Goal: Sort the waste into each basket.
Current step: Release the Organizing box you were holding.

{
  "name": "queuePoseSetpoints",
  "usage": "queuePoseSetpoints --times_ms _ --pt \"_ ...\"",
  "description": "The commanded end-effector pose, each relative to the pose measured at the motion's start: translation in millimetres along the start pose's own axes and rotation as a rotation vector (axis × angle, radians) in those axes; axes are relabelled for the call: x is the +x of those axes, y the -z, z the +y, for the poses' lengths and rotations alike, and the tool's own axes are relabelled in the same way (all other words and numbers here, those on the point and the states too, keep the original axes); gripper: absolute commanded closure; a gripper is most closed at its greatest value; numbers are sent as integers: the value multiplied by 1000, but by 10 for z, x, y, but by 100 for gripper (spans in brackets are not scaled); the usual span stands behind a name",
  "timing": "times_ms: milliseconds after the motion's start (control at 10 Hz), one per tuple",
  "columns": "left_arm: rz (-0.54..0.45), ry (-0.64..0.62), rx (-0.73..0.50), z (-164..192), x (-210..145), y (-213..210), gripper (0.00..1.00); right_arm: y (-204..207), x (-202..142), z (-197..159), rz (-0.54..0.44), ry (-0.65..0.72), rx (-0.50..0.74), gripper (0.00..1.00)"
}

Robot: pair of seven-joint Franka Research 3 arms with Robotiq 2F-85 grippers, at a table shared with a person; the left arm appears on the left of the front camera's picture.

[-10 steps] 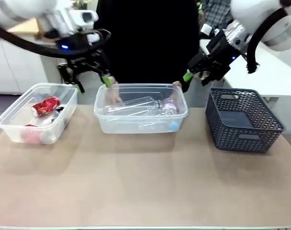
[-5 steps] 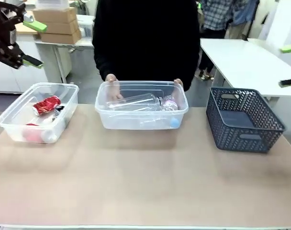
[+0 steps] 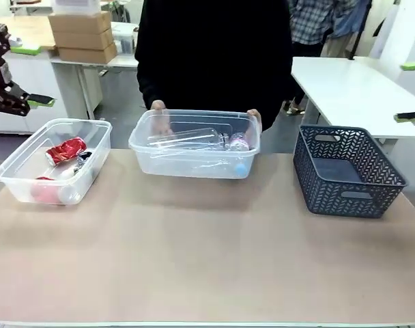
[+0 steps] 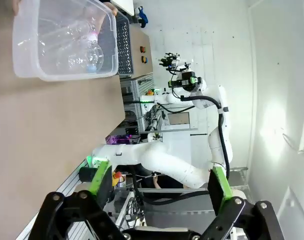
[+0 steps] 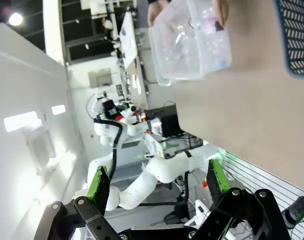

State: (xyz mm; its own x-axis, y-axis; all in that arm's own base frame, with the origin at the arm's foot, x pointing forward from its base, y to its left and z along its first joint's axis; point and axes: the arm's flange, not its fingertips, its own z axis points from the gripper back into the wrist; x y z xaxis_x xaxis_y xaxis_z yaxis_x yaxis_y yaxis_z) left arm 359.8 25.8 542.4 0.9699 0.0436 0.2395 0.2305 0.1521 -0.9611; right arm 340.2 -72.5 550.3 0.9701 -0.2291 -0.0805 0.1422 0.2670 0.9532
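Your left hand (image 3: 15, 74) had drawn back to nine o'clock, jaws spread and empty, above the left tub (image 3: 54, 162) holding red cans (image 3: 65, 150). At twelve o'clock the person's hands (image 3: 159, 116) had tilted the middle tub (image 3: 194, 145) of clear bottles (image 3: 187, 139) leftward off the worktop (image 3: 207, 260). Your right hand (image 3: 413, 92), also spread and empty, sat at three o'clock above the lattice basket (image 3: 347, 171).

Left gripper (image 3: 15, 75) raised, jaws wide, holding nothing. Right gripper (image 3: 413, 91) likewise raised, spread and unladen.

tan table (image 3: 194, 273) with tubs (image 3: 54, 160), basket (image 3: 347, 171)
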Motion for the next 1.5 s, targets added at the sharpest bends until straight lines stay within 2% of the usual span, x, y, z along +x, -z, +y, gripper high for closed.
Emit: queuePoseSetpoints --times_ms 0,1400 --pt "19 2 13 -129 -11 -26 0 -76 -30 -5 6 -34 -15 0" --pt "19 2 13 -129 -11 -26 0 -76 -30 -5 6 -34 -15 0"
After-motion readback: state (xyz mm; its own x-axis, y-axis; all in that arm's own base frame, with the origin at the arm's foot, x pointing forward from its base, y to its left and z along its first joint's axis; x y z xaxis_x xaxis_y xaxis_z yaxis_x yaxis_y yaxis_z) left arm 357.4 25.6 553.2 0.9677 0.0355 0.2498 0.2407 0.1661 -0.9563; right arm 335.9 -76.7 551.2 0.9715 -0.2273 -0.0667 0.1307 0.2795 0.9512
